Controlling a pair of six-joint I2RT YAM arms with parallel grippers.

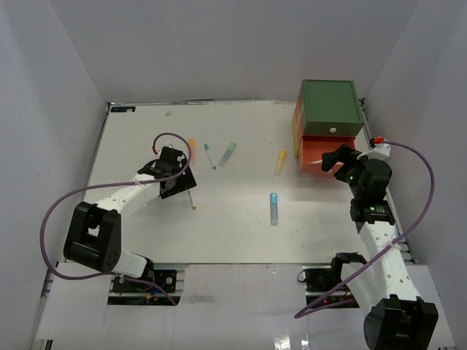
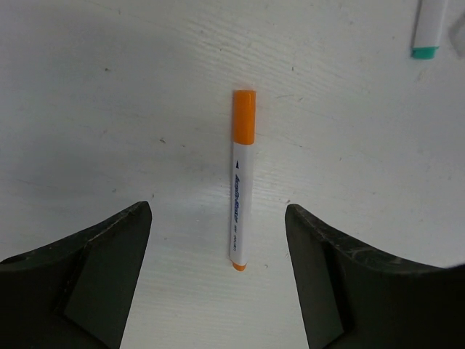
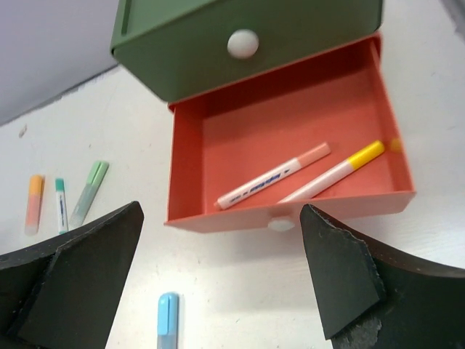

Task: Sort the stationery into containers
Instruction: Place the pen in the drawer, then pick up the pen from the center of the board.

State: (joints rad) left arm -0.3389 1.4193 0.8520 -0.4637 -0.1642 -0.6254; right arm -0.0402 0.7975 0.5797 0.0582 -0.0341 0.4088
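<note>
While the left gripper (image 2: 216,218) hangs with jaws apart over the orange-capped pen (image 2: 240,182), which lies flat toward the left edge of the counter, the pen sits slightly nearer one finger. Uneven contact on closing could roll or pivot it out of the grasp. At the far right corner, the right gripper (image 3: 220,214), jaws also apart and holding nothing, faces the open orange-red drawer (image 3: 349,207). A careless advance could push the drawer shut.

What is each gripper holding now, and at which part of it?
Nothing is held. The left gripper is open above an orange pen; the right gripper is open in front of the pulled-out orange-red drawer.
</note>
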